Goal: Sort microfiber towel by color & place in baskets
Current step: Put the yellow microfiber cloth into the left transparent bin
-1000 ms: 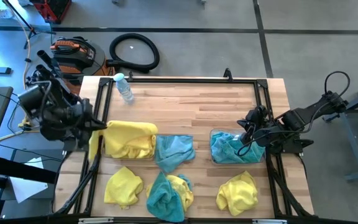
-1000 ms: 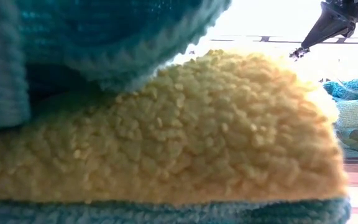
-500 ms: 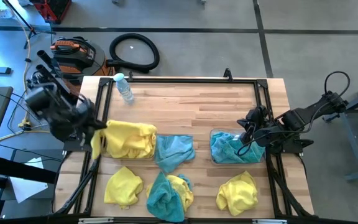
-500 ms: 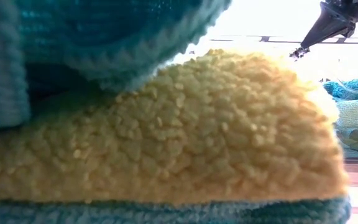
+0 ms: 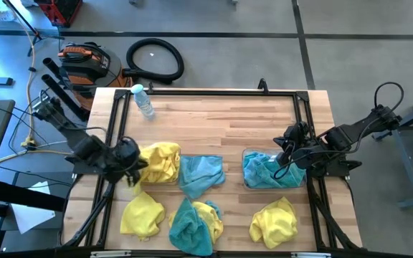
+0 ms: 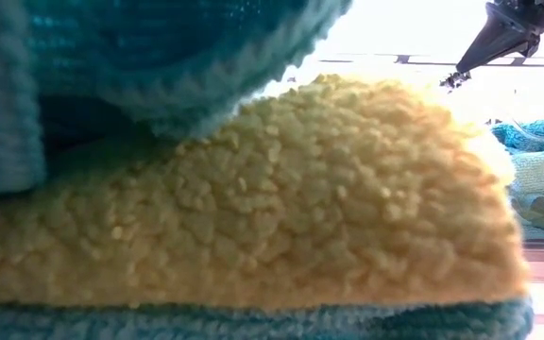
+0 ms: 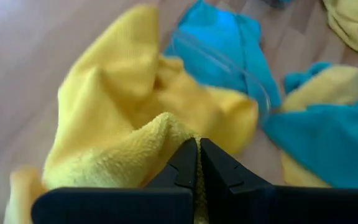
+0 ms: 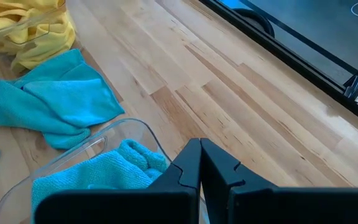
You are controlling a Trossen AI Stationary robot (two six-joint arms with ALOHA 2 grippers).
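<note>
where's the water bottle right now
In the high view, the clear water bottle lies at the table's far left corner, on bare wood, apart from the yellow towel pile nearer the left gripper.

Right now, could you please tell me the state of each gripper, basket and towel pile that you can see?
left gripper: shut, pinching the yellow towels' edge
right gripper: shut, empty, above the right basket's rim
left basket: holds yellow towels
right basket: holds teal towels
loose towels: crumpled on the table, unsorted
water bottle: lying down, capped
</note>
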